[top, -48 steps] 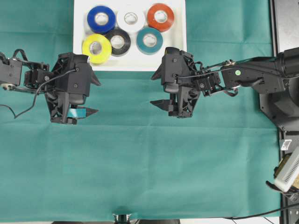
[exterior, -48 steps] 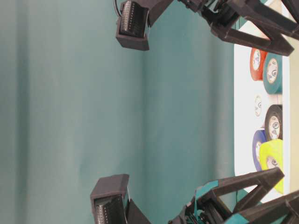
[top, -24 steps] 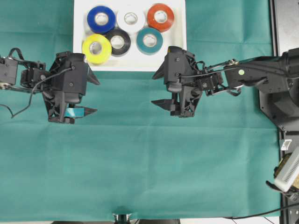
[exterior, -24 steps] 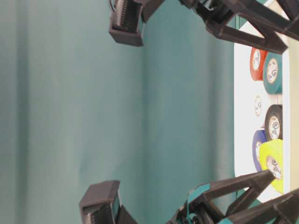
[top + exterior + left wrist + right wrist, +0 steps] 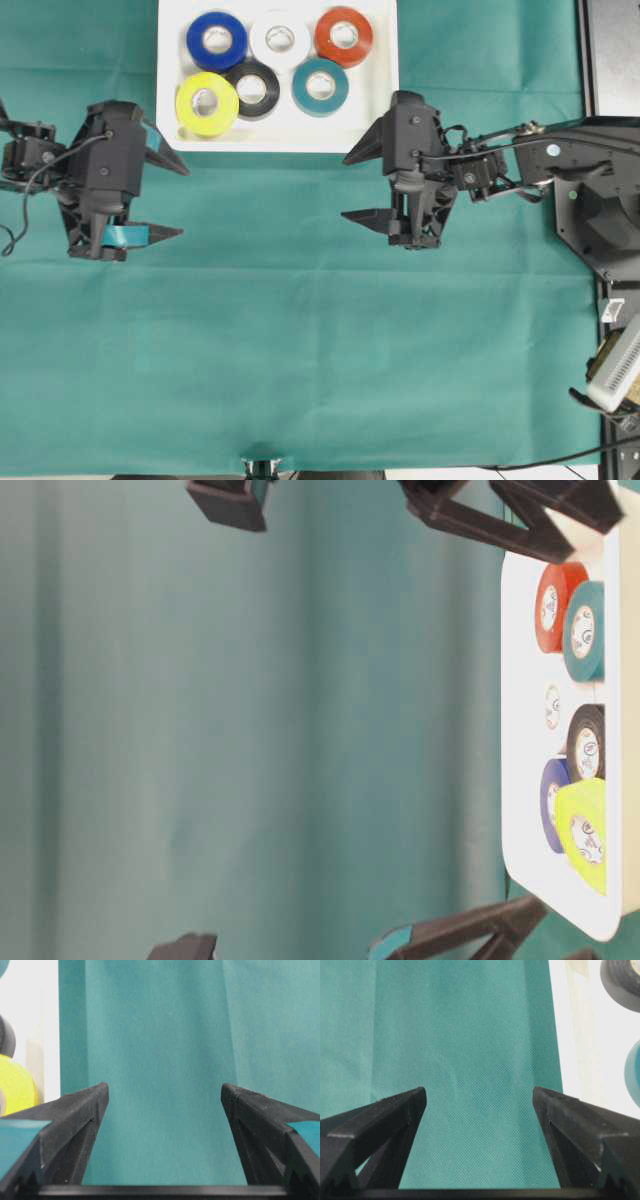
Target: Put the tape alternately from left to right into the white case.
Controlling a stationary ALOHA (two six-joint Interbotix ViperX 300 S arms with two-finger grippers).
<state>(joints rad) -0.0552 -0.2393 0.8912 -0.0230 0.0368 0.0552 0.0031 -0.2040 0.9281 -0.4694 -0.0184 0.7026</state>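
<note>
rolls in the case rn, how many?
6, all in the case. Back row: blue, white, red. Front row: yellow, black, teal. None hidden.

We look straight down from overhead on the cloth (image 5: 320,350), the case (image 5: 278,137) at 12 o'clock. Our table-level view sits low and close, turned sideways, with the same case (image 5: 520,810) at 3 o'clock. Each wrist camera looks out near the cloth between its own fingers (image 5: 75,1120) (image 5: 385,1120), catching the case edge at 9 o'clock on the left, 3 o'clock on the right
</note>
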